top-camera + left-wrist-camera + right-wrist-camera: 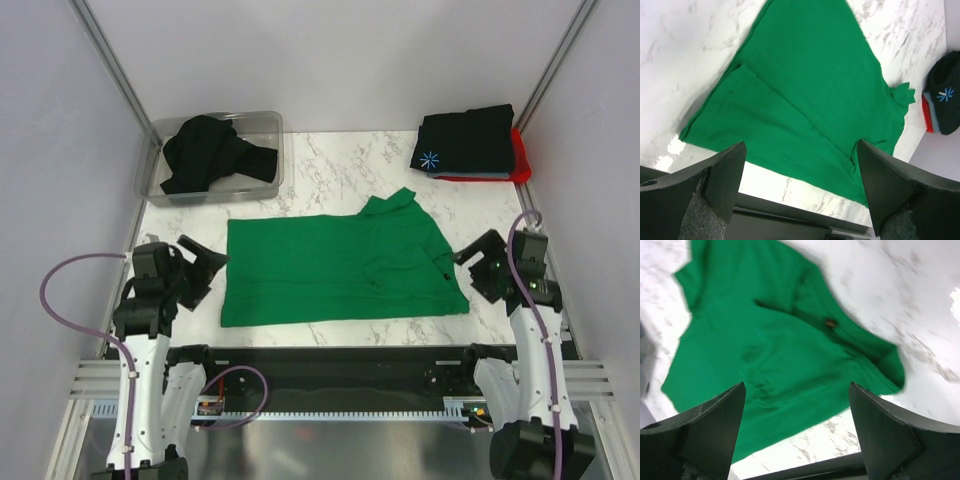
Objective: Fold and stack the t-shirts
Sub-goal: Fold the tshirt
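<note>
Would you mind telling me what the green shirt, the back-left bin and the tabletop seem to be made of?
Green shirt: soft matte cloth, probably cotton knit; it lies limp and creased. Bin: clear, faintly glossy plastic; the black shirt shows through its walls. Tabletop: glossy white with grey veins, marble or a marble-look laminate; I cannot tell which.

the middle of the table [340, 160] is covered by the flat green t-shirt [340, 265]. a strip of open marble is left between it and two far obstacles: a clear bin [262, 122] at far left and a folded stack [470, 140] at far right. both sides are closed off by walls [60, 150].
</note>
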